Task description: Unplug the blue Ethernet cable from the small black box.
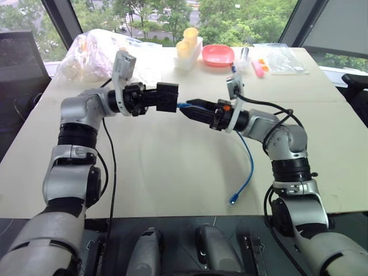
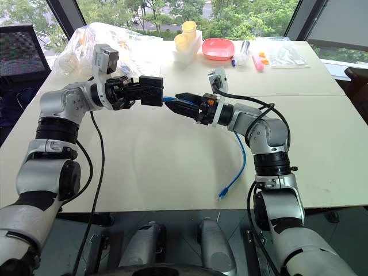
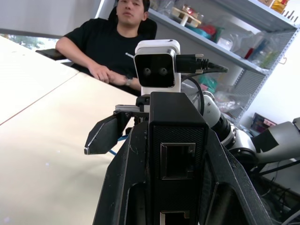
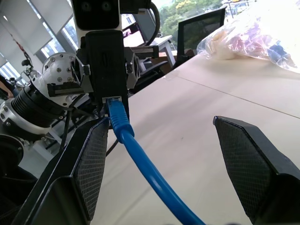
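Observation:
The small black box (image 1: pixel 168 96) is held above the table's middle, with my left gripper (image 1: pixel 155 98) shut on its sides. An empty port on the box (image 3: pixel 177 160) faces the left wrist camera. The blue Ethernet cable (image 4: pixel 123 129) is plugged into the box's face toward my right arm. My right gripper (image 1: pixel 185 108) stands open just right of the box. The cable runs between its fingers (image 4: pixel 91 164), close to one finger and apart from the other. From there the cable (image 1: pixel 248 167) hangs under my right forearm, and its free plug (image 1: pixel 233 200) lies on the table near the front edge.
At the table's far side stand a pink bowl (image 1: pixel 218 55), yellow cups in a white tray (image 1: pixel 187 47), plastic bags (image 1: pixel 95 53) and a pink marker (image 1: pixel 257 68). A person (image 3: pixel 117 42) sits at the table's side, with shelves behind.

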{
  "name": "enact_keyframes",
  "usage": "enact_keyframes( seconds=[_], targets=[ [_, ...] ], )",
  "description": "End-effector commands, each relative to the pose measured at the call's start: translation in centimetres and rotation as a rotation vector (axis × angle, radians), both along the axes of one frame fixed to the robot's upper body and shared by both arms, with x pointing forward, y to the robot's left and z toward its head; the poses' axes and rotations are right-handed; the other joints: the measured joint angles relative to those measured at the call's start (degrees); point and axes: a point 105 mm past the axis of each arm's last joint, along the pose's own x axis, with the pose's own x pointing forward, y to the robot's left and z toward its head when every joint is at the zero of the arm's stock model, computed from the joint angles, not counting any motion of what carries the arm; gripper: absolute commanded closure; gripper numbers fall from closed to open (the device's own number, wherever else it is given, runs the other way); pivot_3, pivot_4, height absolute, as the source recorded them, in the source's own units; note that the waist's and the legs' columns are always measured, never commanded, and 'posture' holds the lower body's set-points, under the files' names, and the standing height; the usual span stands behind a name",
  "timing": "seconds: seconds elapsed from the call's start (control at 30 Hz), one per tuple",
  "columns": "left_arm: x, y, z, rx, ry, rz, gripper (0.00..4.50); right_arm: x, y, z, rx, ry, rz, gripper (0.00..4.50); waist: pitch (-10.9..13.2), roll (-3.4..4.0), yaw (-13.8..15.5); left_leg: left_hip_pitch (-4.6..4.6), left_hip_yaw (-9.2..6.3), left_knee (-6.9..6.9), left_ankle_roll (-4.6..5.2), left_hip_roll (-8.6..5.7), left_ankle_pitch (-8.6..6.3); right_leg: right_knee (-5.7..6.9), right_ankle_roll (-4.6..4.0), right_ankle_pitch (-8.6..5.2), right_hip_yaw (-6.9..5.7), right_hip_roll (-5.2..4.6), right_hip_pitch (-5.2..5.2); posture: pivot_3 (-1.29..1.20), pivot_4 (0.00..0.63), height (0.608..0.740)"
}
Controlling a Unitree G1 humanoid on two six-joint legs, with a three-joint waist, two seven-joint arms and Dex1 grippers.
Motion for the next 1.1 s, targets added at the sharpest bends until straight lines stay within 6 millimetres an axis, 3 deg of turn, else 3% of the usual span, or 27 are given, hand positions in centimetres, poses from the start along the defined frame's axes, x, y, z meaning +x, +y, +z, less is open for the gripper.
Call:
enact_keyframes(
  seconds=[0.03,0.3,0.53,1.1],
  targets=[
    [-0.5,-0.2,1.1,-0.029,-0.053,-0.027,3.96,-0.2,0.3,1.9,0.037,-0.061,0.013,0.84,0.0,0.00,0.0,0.00,0.00,0.00,0.00,0.00,0.00,0.00,0.00,0.00,0.00,0.00,0.00,0.00,0.150,0.735],
    [-0.5,-0.2,1.1,-0.029,-0.052,-0.026,3.96,-0.1,0.4,2.0,0.044,-0.057,0.014,0.84,0.0,0.00,0.0,0.00,0.00,0.00,0.00,0.00,0.00,0.00,0.00,0.00,0.00,0.00,0.00,0.00,0.150,0.735],
    [-0.3,0.3,1.4,-0.032,-0.059,-0.007,3.96,-1.1,-1.1,1.1,0.015,-0.041,0.018,0.84,0.0,0.00,0.0,-0.02,-0.01,0.00,0.00,0.00,0.00,-0.02,0.00,0.00,0.00,0.00,0.00,0.00,0.150,0.735],
    [-0.3,-0.3,1.1,-0.028,-0.055,-0.017,3.96,-1.9,0.3,2.3,0.049,-0.067,0.064,0.84,0.0,0.00,0.0,-0.02,-0.01,0.00,0.00,0.00,0.00,-0.02,0.00,0.00,0.00,0.01,0.00,0.00,0.150,0.735]
  ],
)
